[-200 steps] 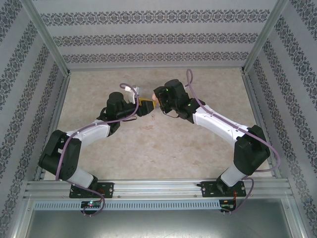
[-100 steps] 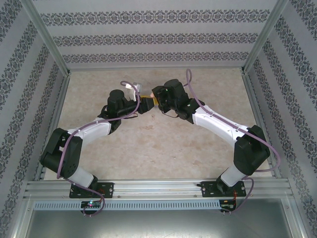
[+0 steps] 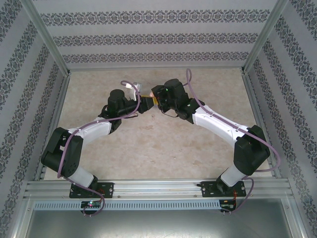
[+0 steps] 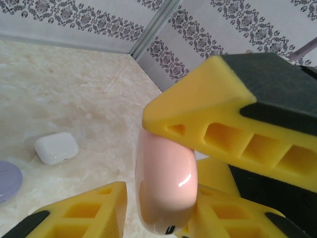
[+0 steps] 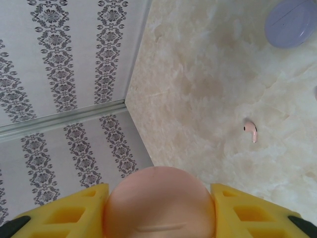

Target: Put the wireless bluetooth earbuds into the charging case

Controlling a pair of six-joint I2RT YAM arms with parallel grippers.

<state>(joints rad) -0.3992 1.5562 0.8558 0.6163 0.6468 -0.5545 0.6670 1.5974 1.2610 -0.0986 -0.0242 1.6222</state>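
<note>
A pale pink charging case [image 5: 158,203], lid shut, is pinched between the two yellow fingers of my right gripper [image 5: 158,210], above the table. My left gripper [image 4: 163,213] meets it from the other side, jaws around the case's lower end [image 4: 166,183]. Its lower-left finger [image 4: 79,213] stands a small gap away from the case, so that grip is not shut. Both grippers meet at the table's far middle [image 3: 148,101]. One pale pink earbud [image 5: 251,130] lies loose on the marble table.
A white case [image 4: 57,147] and a purple case [image 4: 7,179] lie shut on the table beyond the grippers. The purple case [image 5: 292,20] also shows in the right wrist view. Patterned walls and a metal corner post [image 4: 153,25] stand close behind.
My left gripper has shifted a little farther back toward the right gripper and its jaws have narrowed around the pink case. The right gripper has kept its grip.
</note>
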